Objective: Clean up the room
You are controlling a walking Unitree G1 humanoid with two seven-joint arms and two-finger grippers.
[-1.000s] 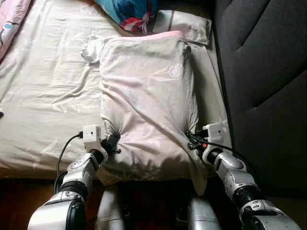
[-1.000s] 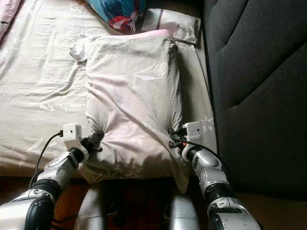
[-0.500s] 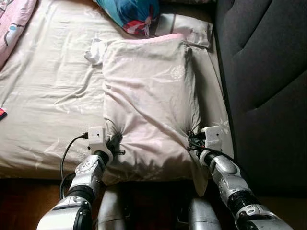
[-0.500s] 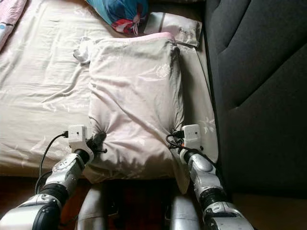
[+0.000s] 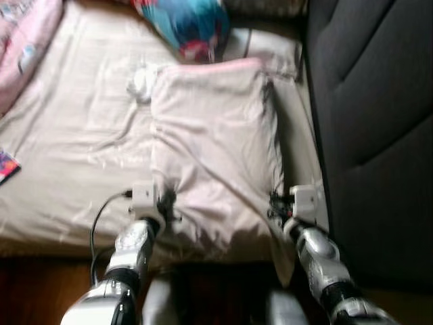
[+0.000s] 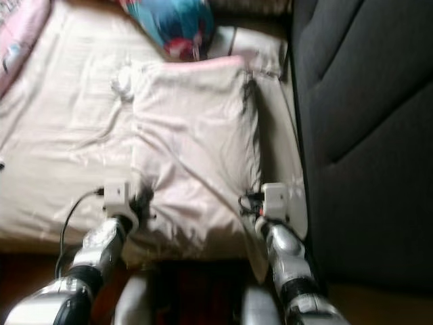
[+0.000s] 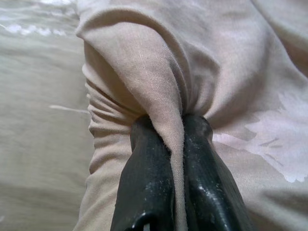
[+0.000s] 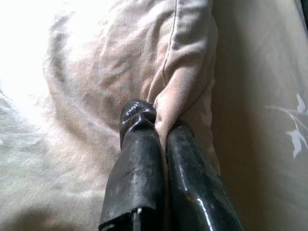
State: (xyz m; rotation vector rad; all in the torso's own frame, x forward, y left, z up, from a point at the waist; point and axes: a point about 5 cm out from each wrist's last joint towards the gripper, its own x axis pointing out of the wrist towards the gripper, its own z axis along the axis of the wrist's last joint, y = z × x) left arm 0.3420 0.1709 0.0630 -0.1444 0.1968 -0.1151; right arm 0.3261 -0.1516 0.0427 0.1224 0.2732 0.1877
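Still in place: pillow on bed, left pincer and right pincer each clamped on near-corner fabric just ahead. Best pushed evenly, both grips kept level.

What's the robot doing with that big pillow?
The robot is holding the big beige pillow on the bed with both grippers. The left gripper pinches a fold of the pillowcase near one lower corner, and the right gripper pinches the other lower corner, next to the dark headboard. A blue patterned cushion lies beyond the pillow's far edge. The pillow lies flat on the sheet.
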